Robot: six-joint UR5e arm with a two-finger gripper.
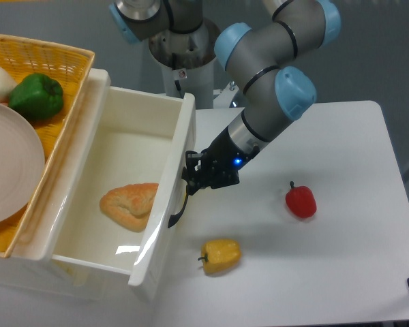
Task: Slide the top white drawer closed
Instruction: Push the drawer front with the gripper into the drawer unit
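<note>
With the gripper (pixel 191 178) pressed on the front of the top white drawer (pixel 165 204), fingers seemingly together, the push should stay straight so the drawer slides evenly.

Gripper (pixel 189 178) fingers' gap too small to tell.

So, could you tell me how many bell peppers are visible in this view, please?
3: a green pepper in the yellow basket, a red pepper on the table, and a yellow pepper near the drawer front. The plate might hide more.
</note>
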